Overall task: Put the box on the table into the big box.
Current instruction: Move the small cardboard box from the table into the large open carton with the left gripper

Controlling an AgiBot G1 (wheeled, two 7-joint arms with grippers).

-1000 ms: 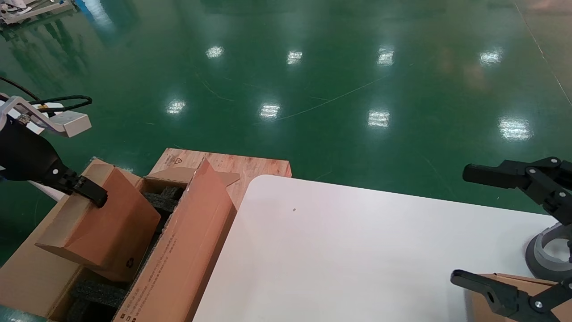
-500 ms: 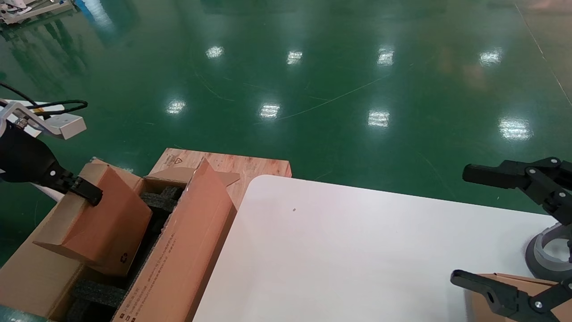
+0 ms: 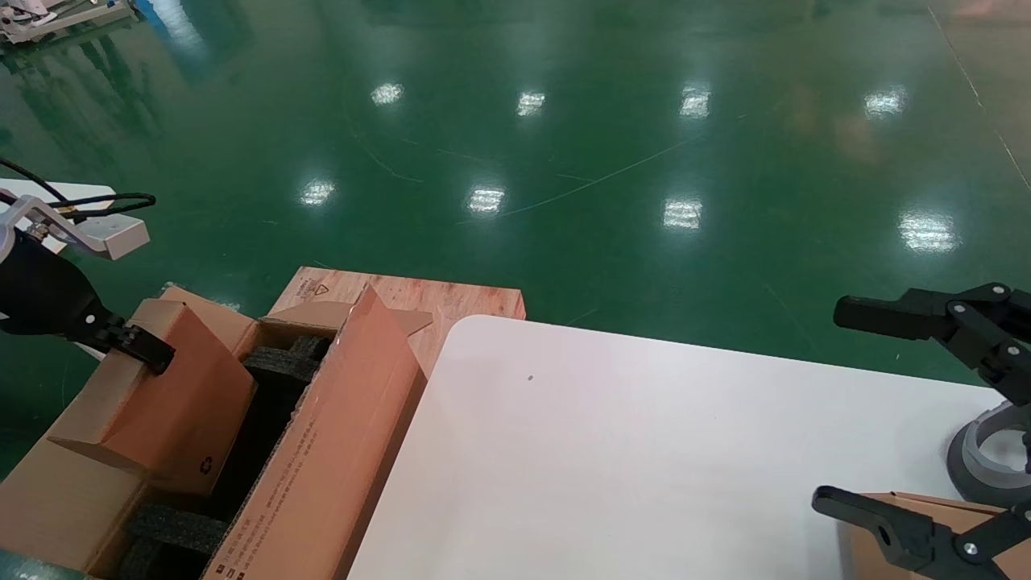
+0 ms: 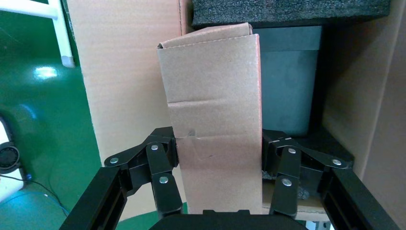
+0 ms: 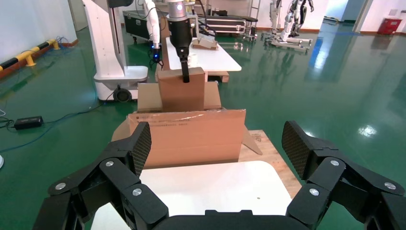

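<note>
Two grippers in frame | left gripper (image 4: 218,165) at left edge — clamped on box (image 3: 173,403), tilted over big box (image 3: 322,459) | right gripper (image 3: 886,403) lower right, spread wide over table (image 3: 612,451)

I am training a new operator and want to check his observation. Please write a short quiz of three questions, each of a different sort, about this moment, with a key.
1. True or false: the left gripper is shut on the box.
2. Multiple choice: where is the box now? A) flat on the table; B) tilted over the opening of the big box; C) on the green floor.
3. Fill in: the right gripper hangs above the table with its jaws ____.

Key: 1 true; 2 B; 3 open.
</note>
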